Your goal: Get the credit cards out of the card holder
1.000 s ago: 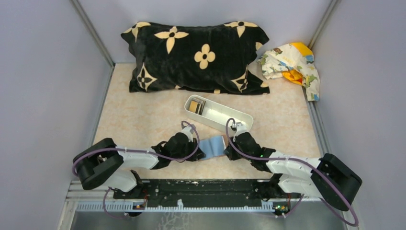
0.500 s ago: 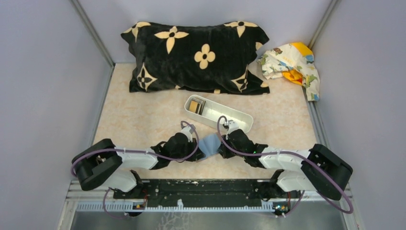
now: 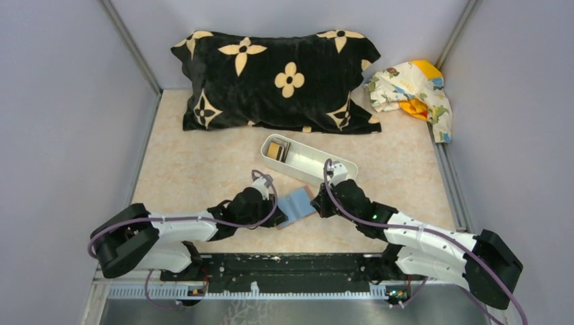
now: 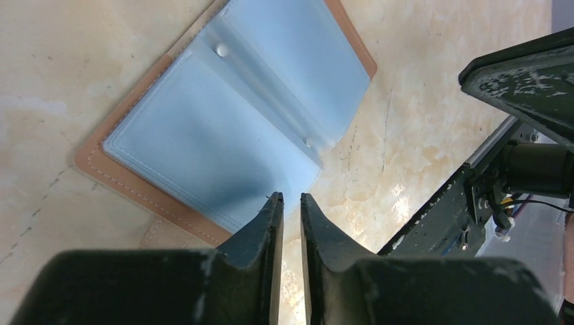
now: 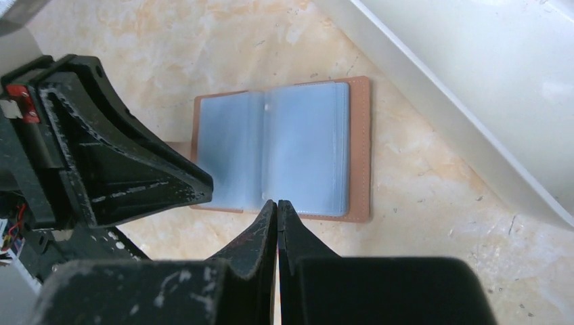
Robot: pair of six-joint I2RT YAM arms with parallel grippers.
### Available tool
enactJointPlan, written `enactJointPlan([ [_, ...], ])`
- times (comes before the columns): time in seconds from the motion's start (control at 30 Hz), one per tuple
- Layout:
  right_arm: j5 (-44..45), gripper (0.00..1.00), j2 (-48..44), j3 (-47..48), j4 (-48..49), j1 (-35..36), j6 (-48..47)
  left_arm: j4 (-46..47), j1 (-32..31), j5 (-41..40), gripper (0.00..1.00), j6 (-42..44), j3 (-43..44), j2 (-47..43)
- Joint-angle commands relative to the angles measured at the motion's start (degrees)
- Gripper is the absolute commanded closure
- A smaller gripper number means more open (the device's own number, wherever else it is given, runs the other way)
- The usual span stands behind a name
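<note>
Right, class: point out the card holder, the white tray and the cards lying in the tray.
card holder (image 5: 304,145): right wrist view, right-hand blue inner page.
white tray (image 3: 321,164): top view, bare inner floor.
credit cards (image 3: 275,150): top view, tan card at the tray's left end.

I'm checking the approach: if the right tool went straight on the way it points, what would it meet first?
Most likely the open wallet, near its middle fold; the shut right tool points at its near edge. Depth is unclear, so it might touch the table just short.
</note>
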Motion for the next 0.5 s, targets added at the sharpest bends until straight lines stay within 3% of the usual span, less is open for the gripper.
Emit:
enactJointPlan([
  [0.0, 0.93, 1.0, -1.39, 1.56, -1.14, 0.67, -0.58, -3.92, -0.18, -3.25, 0.76, 2.33, 1.63, -4.46],
  [0.33, -1.9, 0.99, 2.27, 1.41, 2.13, 0.66, -0.9, -12.86, 0.08, -14.84, 0.36, -0.01, -0.51, -15.36],
  [0.47, -3.62, 0.88, 4.9, 2.18, 3.91, 0.87, -0.81, -13.07, 0.09, -15.7, 0.21, -2.36, -1.9, -17.05],
])
